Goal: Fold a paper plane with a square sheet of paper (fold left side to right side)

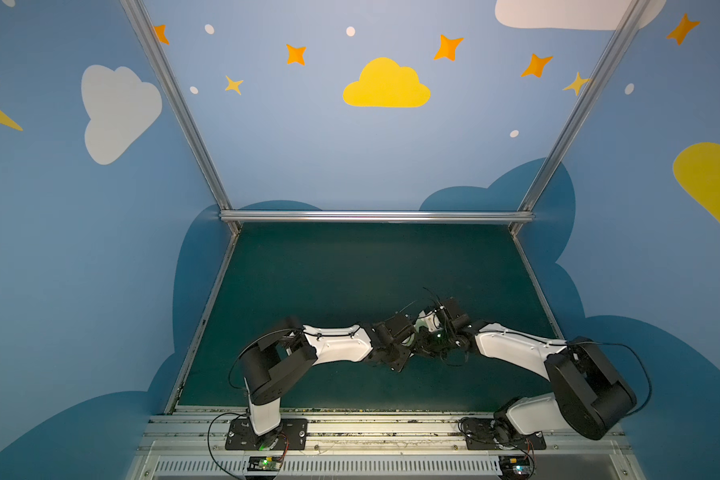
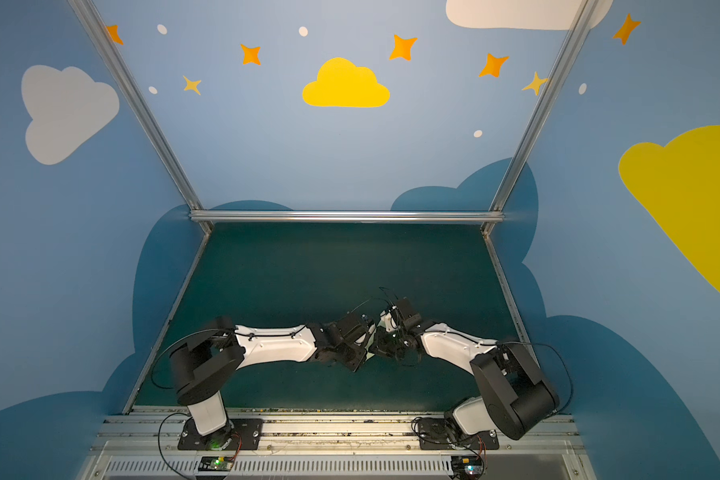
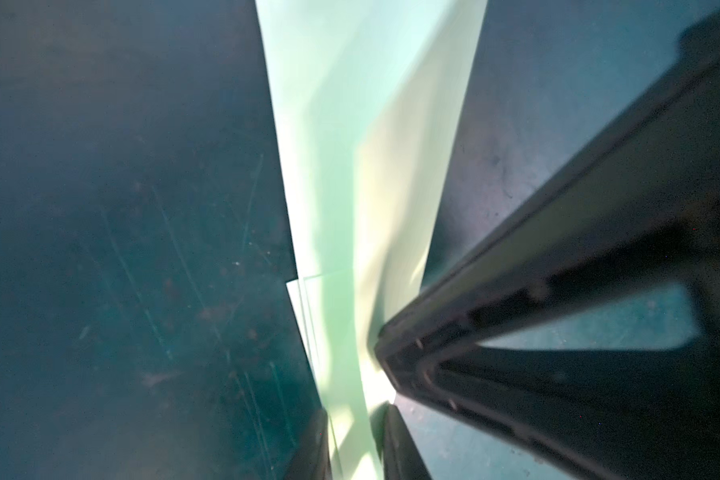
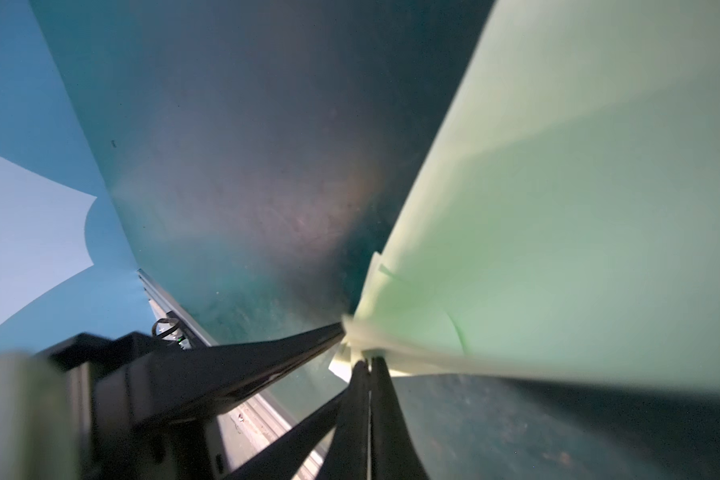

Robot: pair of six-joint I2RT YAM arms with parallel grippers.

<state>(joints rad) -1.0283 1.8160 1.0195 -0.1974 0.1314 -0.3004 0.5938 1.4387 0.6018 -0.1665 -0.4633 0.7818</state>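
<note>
The left fingers [image 3: 398, 444] stand narrowly apart in the left wrist view. The pale green paper plane [image 3: 350, 166] runs between them over the dark green surface [image 3: 100, 249], but I cannot tell whether they press it. In the right wrist view the right fingers [image 4: 382, 415] are pressed together on the paper plane's folded edge. In both top views the left arm [image 1: 337, 343] and right arm [image 1: 512, 345] meet wrist to wrist over the middle of the surface, hiding the paper plane.

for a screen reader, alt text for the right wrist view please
The right pincer, shut, pinches one end of the pale green paper plane, which fans out against the dark green table. The left arm's finger touches the same end.
</note>
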